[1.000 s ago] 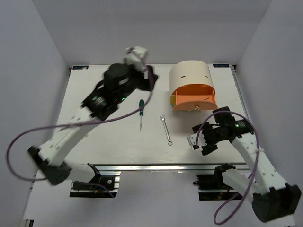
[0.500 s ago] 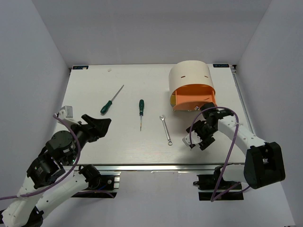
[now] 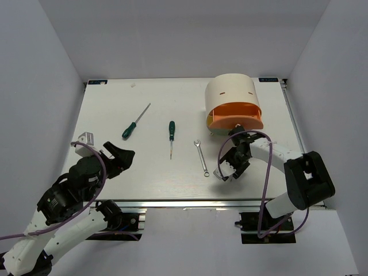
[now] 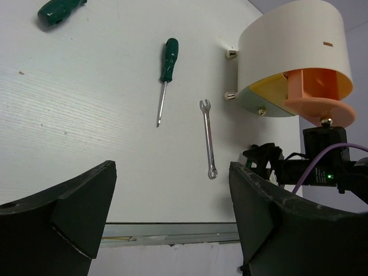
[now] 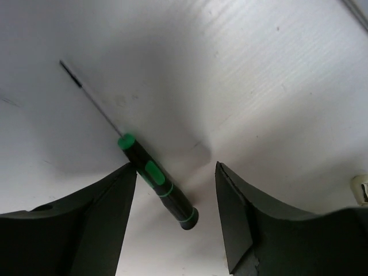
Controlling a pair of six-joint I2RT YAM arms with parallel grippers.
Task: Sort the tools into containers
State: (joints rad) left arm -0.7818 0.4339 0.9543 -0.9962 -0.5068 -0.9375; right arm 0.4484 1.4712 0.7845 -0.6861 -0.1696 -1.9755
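Note:
Two green-handled screwdrivers (image 3: 130, 129) (image 3: 171, 130) and a silver wrench (image 3: 202, 157) lie on the white table. The beige drum container (image 3: 231, 89) with its orange drawer front (image 3: 236, 119) stands at the back right. My right gripper (image 3: 230, 167) is open, low over the table in front of the container. In the right wrist view a dark screwdriver with green bands (image 5: 158, 187) lies between its fingers (image 5: 176, 167), untouched. My left gripper (image 3: 122, 160) is open and empty at the near left; its view (image 4: 172, 172) shows a screwdriver (image 4: 168, 57), the wrench (image 4: 208, 138) and the container (image 4: 293, 52).
White walls close the table on three sides. A metal rail (image 3: 190, 202) runs along the near edge. The right arm's purple cable (image 3: 265, 172) loops beside the container. A second screwdriver handle (image 4: 57, 10) shows at the left wrist view's top edge.
My left arm has swung from the back of the table to the near left, uncovering the left screwdriver. My right gripper has moved left and slightly toward the container.

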